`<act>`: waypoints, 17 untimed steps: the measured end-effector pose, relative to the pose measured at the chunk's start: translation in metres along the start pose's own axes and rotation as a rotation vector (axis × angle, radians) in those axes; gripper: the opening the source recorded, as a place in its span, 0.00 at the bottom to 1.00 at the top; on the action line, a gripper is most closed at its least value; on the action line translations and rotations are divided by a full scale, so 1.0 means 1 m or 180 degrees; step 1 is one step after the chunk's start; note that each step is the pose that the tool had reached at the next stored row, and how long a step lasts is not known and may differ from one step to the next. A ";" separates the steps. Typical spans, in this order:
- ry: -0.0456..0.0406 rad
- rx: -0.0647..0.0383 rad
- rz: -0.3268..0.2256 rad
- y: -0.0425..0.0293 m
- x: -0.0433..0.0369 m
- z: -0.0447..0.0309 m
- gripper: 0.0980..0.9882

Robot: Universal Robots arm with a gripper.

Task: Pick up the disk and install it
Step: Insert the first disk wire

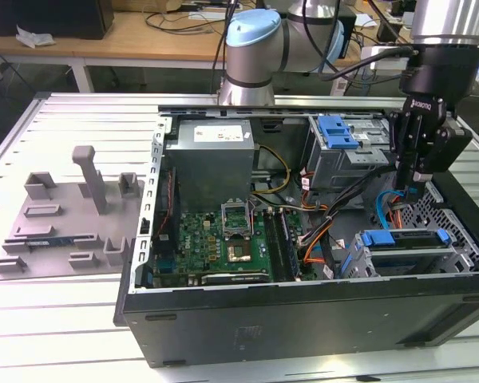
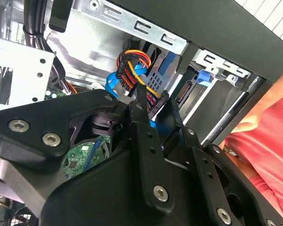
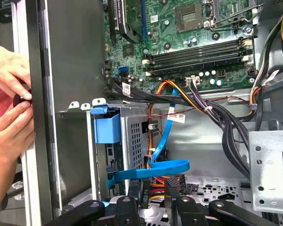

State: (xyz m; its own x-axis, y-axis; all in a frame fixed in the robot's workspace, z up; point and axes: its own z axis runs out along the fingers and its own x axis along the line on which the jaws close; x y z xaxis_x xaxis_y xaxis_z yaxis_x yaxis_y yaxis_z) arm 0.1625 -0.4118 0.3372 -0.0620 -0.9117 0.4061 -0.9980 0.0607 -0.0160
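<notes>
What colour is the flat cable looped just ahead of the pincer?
Blue. The flat cable shows best in the first wrist view.

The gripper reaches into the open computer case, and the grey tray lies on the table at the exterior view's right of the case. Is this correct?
Wrong side: the exterior view shows the grey tray on the table at that view's left of the computer case. The gripper does reach into the open case.
</notes>
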 end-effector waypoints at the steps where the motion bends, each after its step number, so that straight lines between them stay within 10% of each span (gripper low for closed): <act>1: 0.0005 0.0000 0.0000 0.0000 -0.0002 0.0001 0.28; 7: 0.0089 0.0006 0.0001 0.0002 -0.0045 0.0005 0.28; 17: 0.0105 0.0021 0.0007 0.0004 -0.0089 -0.0003 0.27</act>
State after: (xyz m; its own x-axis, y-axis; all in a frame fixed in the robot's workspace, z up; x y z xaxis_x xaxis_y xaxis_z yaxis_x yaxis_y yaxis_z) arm 0.1627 -0.4035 0.3339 -0.0639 -0.8977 0.4360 -0.9979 0.0599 -0.0231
